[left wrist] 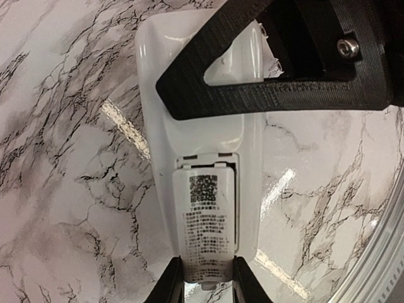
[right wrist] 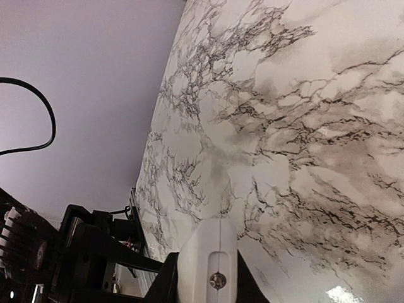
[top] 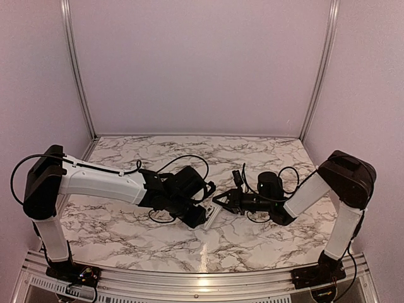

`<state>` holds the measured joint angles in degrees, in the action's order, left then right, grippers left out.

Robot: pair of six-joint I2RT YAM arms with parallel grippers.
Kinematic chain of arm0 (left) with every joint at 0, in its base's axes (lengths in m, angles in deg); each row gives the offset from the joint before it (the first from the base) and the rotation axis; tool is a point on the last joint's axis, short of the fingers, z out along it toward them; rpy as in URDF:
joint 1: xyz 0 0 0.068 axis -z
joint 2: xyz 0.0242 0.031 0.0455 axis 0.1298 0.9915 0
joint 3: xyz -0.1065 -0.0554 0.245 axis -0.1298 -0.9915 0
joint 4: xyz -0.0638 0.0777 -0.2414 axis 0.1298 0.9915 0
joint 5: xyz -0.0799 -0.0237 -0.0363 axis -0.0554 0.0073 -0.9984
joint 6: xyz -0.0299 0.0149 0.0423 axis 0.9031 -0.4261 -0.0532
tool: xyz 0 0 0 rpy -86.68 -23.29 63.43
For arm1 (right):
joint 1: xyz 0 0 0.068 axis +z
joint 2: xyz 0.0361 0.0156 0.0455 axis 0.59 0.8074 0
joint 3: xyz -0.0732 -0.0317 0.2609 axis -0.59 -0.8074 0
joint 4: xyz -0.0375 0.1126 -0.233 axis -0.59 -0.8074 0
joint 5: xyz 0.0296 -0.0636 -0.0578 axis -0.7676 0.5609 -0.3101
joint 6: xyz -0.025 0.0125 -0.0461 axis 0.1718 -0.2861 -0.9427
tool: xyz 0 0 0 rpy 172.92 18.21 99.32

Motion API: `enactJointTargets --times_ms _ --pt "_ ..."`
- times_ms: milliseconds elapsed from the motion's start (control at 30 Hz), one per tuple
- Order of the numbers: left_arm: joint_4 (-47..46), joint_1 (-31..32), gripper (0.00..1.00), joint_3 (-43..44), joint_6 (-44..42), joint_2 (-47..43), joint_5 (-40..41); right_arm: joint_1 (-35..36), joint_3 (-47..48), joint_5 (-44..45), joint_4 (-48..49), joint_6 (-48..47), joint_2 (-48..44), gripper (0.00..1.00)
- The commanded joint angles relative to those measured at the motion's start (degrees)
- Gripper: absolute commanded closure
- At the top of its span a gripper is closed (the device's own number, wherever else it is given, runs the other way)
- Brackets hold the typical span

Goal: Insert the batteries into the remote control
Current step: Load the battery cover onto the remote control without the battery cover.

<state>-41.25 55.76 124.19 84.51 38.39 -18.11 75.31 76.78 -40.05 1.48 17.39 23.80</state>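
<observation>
The white remote control (left wrist: 189,132) is held back up above the marble table, between the two grippers in the top view (top: 212,216). Its battery cover (left wrist: 205,227), with a printed label, sits slid partly past the remote's end. My left gripper (left wrist: 207,285) is shut on the sides of that cover. My right gripper (left wrist: 284,76) reaches across the remote's other end. In the right wrist view my right gripper (right wrist: 209,281) is shut on the remote's rounded end (right wrist: 211,252), which has a screw in it. The batteries are out of view, and the slot is hidden under the cover.
The marble tabletop (top: 252,158) stretches to the back and both sides, bounded by pale walls and a metal rail (top: 189,287) at the near edge. Black cables (top: 189,161) loop above both wrists. The left arm (right wrist: 76,259) shows at the right wrist view's lower left.
</observation>
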Motion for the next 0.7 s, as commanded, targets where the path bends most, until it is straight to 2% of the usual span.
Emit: enactJointTargets --times_ms 0,667 --pt "2.34 0.17 0.78 2.07 -0.76 1.80 1.23 0.57 1.27 0.87 -0.22 -1.36 -2.07 1.00" --pt "3.31 -0.10 0.77 4.19 -0.62 3.59 0.61 2.00 2.07 1.18 -0.30 -2.26 -2.84 1.00"
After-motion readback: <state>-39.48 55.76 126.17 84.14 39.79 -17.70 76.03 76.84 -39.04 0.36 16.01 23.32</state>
